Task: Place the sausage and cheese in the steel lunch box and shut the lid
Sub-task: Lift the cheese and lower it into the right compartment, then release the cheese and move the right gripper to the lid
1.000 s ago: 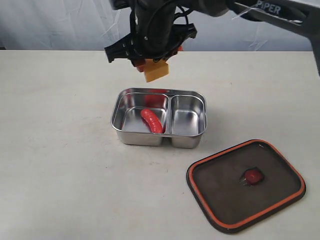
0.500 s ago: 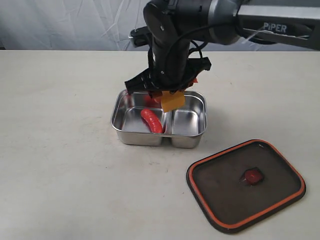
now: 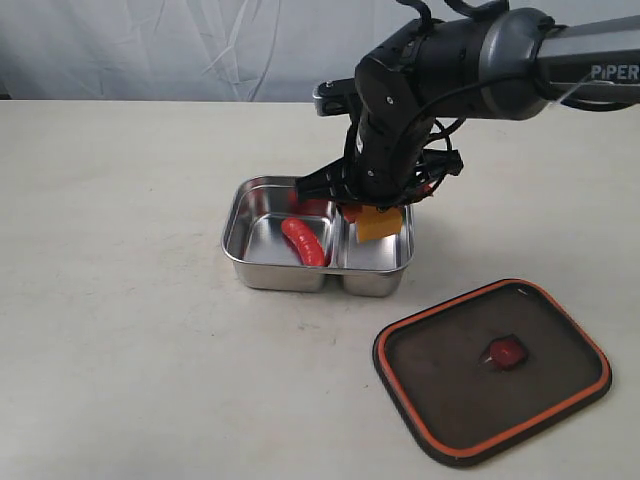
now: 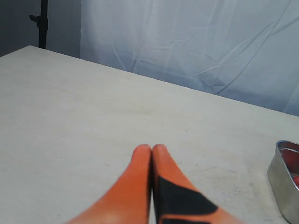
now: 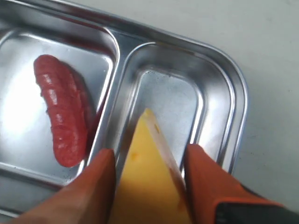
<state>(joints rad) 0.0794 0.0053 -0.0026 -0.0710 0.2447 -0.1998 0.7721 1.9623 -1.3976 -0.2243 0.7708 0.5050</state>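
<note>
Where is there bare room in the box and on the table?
Smaller compartment, below the held cheese, is bare. Larger compartment holds the sausage. Table left of the steel lunch box is open; the lid fills the near right.

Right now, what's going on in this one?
The right gripper holds the yellow-orange toy cheese wedge over the smaller compartment of the shiny stainless-steel lunch box, apparently about to drop it in. The glossy red toy sausage already lies in the larger compartment. The dark see-through lid with the orange rim lies flat on the table beside the box, not yet fitted. The left gripper is shut and empty, away from the box.
</note>
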